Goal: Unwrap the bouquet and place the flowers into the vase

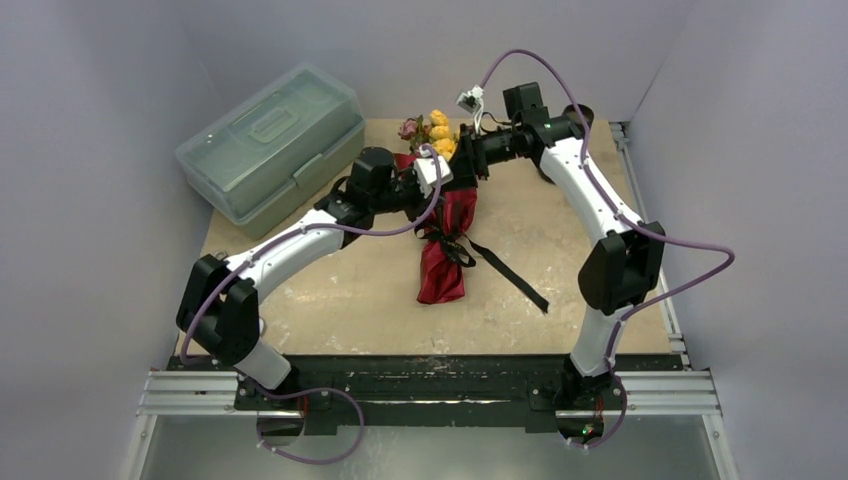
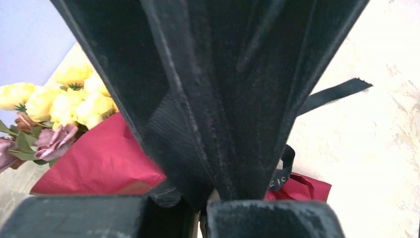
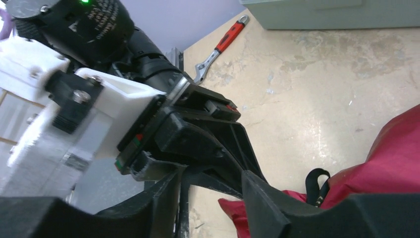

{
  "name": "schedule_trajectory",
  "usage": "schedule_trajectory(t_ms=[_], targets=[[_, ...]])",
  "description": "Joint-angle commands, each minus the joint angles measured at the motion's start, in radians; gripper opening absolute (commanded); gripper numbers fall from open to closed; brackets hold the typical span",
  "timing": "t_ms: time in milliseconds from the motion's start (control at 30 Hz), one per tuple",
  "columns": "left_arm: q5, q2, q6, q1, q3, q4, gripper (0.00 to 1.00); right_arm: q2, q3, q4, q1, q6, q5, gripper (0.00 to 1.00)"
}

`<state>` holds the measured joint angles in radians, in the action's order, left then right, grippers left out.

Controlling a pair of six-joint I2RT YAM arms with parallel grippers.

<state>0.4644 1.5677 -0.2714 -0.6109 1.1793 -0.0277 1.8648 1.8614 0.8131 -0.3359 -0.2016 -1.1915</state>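
The bouquet lies mid-table in red paper, with its yellow and pink flowers pointing to the far edge. A black ribbon circles the wrap, and one tail trails to the right. My left gripper is shut on a ribbed strip of this ribbon, just above the wrap's upper end. My right gripper stands open around the left gripper's fingers, and nothing is pinched between its own. In the top view the two grippers meet at the wrap's top. A dark rim behind the right arm may be the vase, which is otherwise hidden.
A translucent green-grey lidded box stands at the back left. A red-handled wrench lies on the table near that box. Purple walls close in the table on three sides. A ribbon loop pokes up by the red paper.
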Motion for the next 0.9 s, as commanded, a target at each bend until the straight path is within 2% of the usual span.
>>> schedule_trajectory(t_ms=[0, 133, 200, 300, 633, 867], targets=[[0.029, -0.055, 0.038, 0.020, 0.112, 0.025, 0.00, -0.051, -0.003, -0.079, 0.017, 0.084, -0.008, 0.57], [0.066, -0.043, 0.072, 0.063, 0.190, 0.073, 0.00, -0.035, -0.026, -0.225, 0.085, 0.276, -0.064, 0.70], [0.089, -0.035, 0.088, 0.083, 0.231, 0.087, 0.00, -0.027, -0.022, -0.241, 0.117, 0.296, -0.056, 0.77], [0.119, -0.028, 0.097, 0.096, 0.280, 0.109, 0.00, -0.016, -0.031, -0.237, 0.148, 0.293, -0.037, 0.81], [0.169, -0.008, 0.116, 0.120, 0.446, 0.129, 0.00, 0.027, -0.092, 0.008, 0.173, 0.023, 0.061, 0.83], [0.183, 0.012, 0.164, 0.121, 0.564, 0.138, 0.00, 0.038, -0.153, 0.054, 0.175, -0.064, 0.114, 0.84]])
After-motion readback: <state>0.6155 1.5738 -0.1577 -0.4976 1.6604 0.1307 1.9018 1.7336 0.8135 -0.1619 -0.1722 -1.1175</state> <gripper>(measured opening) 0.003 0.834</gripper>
